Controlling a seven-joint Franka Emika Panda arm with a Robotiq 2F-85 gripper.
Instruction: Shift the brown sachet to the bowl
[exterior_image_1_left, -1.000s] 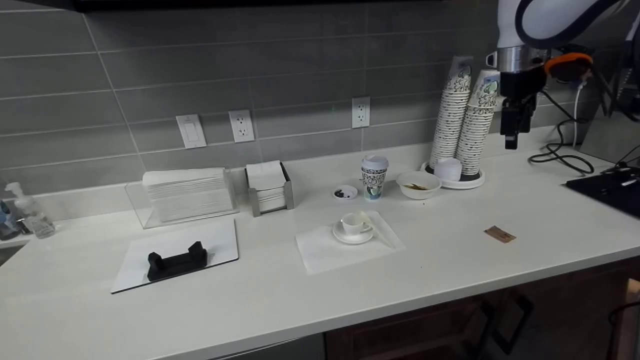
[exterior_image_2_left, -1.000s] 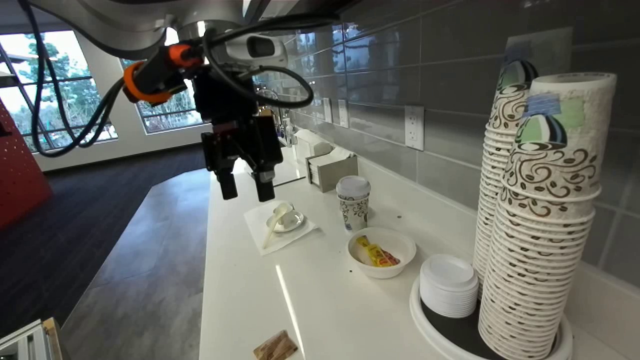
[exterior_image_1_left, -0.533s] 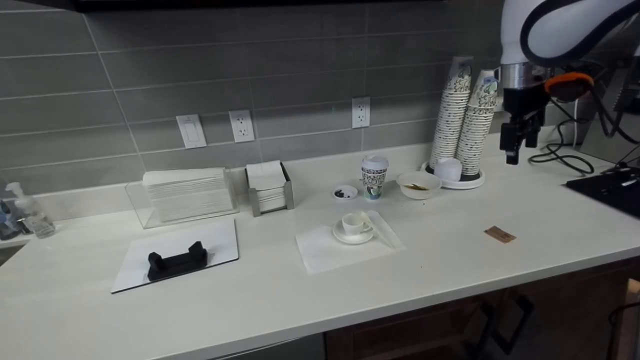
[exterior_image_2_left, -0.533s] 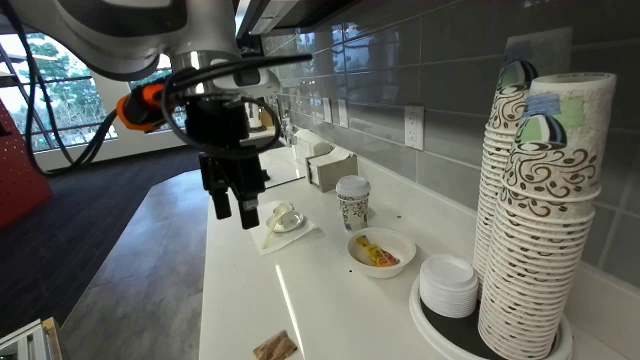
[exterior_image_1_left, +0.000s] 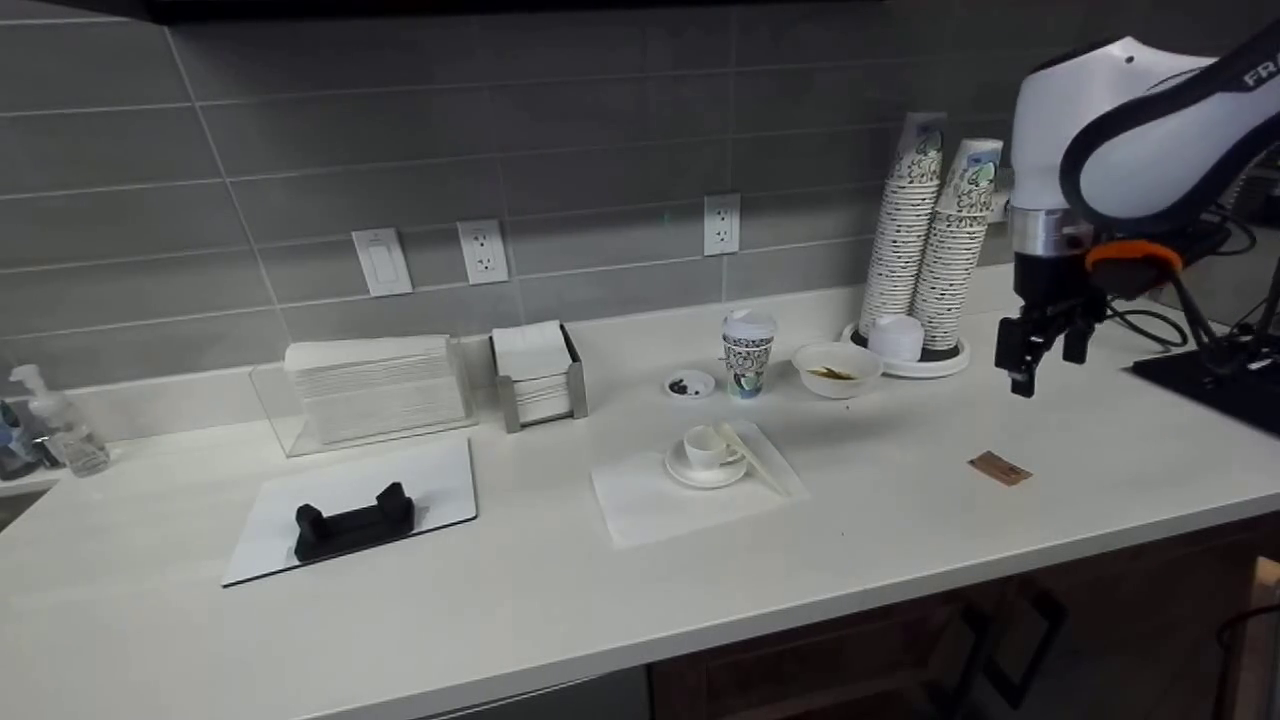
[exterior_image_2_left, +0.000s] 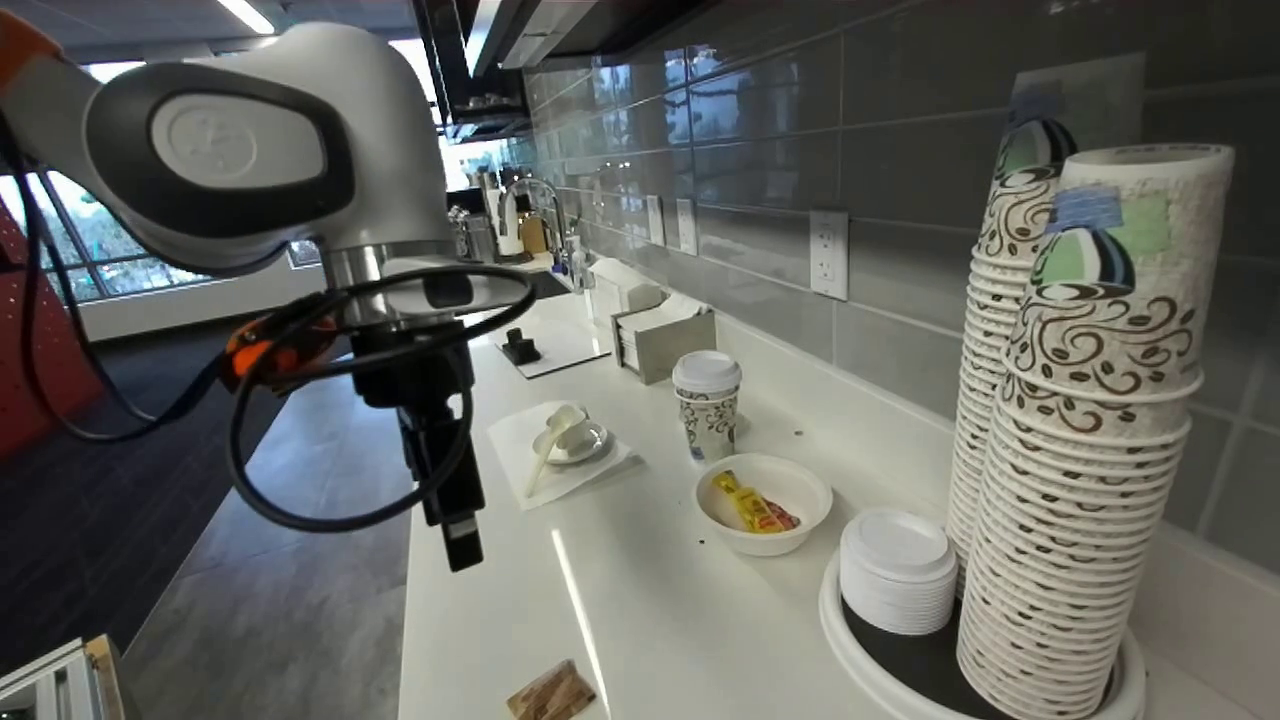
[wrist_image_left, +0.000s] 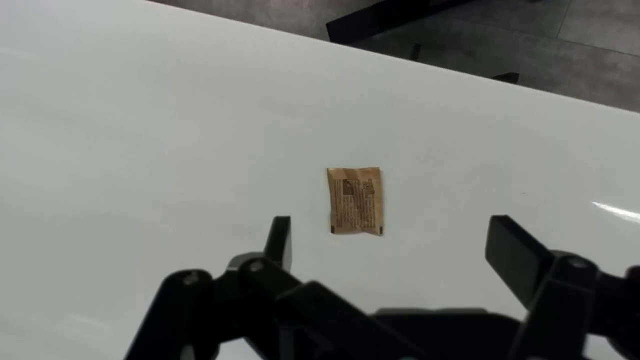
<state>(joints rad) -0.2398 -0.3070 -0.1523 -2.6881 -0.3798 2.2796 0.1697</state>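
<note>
The brown sachet (exterior_image_1_left: 1000, 469) lies flat on the white counter, near its front edge. It also shows at the bottom of an exterior view (exterior_image_2_left: 551, 692) and in the wrist view (wrist_image_left: 356, 201), with dark print on it. My gripper (exterior_image_1_left: 1049, 370) is open and empty, above the counter and higher than the sachet. In the wrist view the two fingers (wrist_image_left: 390, 222) stand wide apart, with the sachet beyond the tips, nearer the left finger. The white bowl (exterior_image_1_left: 845, 388) stands near the back wall, with yellow and red packets inside, clearer in an exterior view (exterior_image_2_left: 762, 543).
A lidded paper cup (exterior_image_1_left: 748, 358) stands beside the bowl. Tall cup stacks (exterior_image_2_left: 1080, 480) and a stack of lids (exterior_image_2_left: 897, 580) stand on a round tray. A small cup on a saucer (exterior_image_1_left: 706, 478) with a spoon rests on a napkin. The counter's front edge is close to the sachet.
My gripper has come down toward the counter and turned, so its two fingers now spread in a different direction. It stays open. The sachet and bowl have not moved.
</note>
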